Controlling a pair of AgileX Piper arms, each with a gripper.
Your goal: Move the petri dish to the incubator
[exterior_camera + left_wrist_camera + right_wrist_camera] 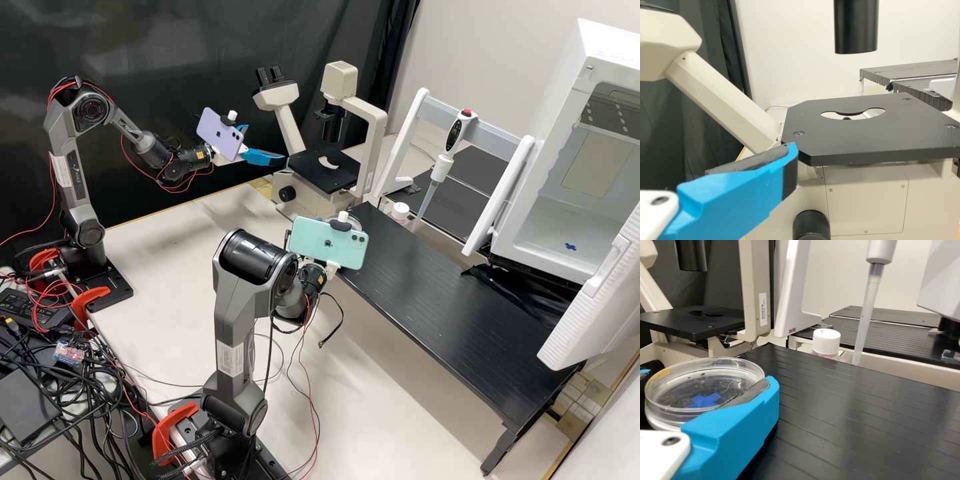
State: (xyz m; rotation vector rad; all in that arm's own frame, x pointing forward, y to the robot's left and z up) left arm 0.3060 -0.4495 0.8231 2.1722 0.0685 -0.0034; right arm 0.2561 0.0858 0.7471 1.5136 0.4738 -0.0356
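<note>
Okay, I've got the dish [704, 390] clamped by its sides in my right gripper [707, 378] near the black shelf [840, 425], level, presumably to ride flat into the open incubator [570, 80]; left gripper [265, 143] spread, empty.

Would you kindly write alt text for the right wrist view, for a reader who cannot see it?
The right pincer holds a clear petri dish with a blue cross showing through it, near a grooved black platform. Beyond are parts of a microscope, a white-capped bottle and a pipette pointing downward.
</note>
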